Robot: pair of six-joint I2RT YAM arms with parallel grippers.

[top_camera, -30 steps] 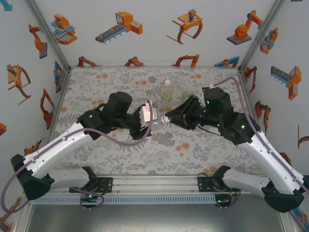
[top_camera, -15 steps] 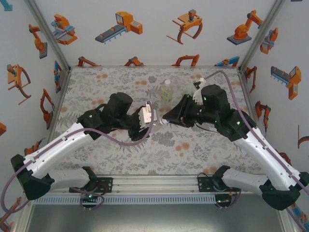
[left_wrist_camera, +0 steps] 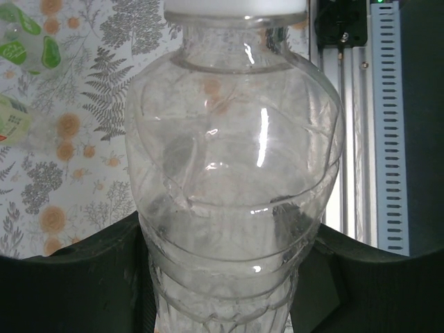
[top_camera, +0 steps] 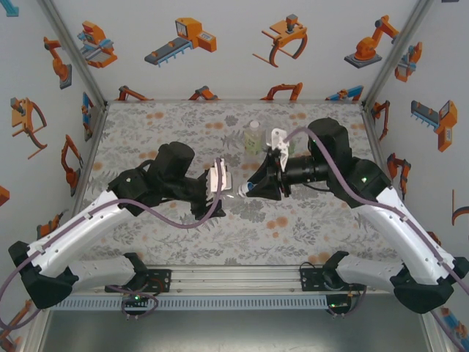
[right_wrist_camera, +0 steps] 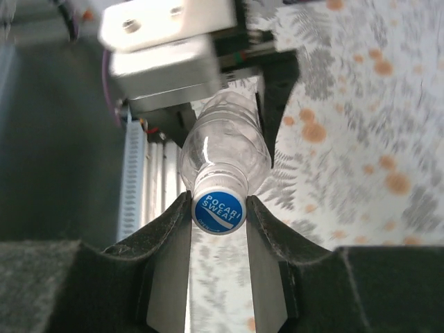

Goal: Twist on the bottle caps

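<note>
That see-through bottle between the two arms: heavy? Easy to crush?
Probably light: the bottle looks empty, the mat showing straight through it. Its thin ribbed wall would likely dent under a hard squeeze. Round and glossy, it might slip in the left gripper while the cap is turned.

1. Clear bottle (left_wrist_camera: 236, 194): ribbed, see-through, nothing visible inside. It lies level above the desk (top_camera: 146, 220), neck toward the right, its body clamped in the left end effector (left_wrist_camera: 229, 277).
2. Cap (right_wrist_camera: 219, 211): round, with a white rim and a blue top reading "POCARI SWEAT". It sits on the clear bottle's neck, pinched between the fingers of the right end effector (right_wrist_camera: 218, 202).
3. Tall bottle (top_camera: 253, 139): slim, with a pale yellow-green label, upright at the far middle of the desk.
4. Green bottle (left_wrist_camera: 21, 31): clear with green print, cut off by the frame edge; its pose is unclear.
</note>
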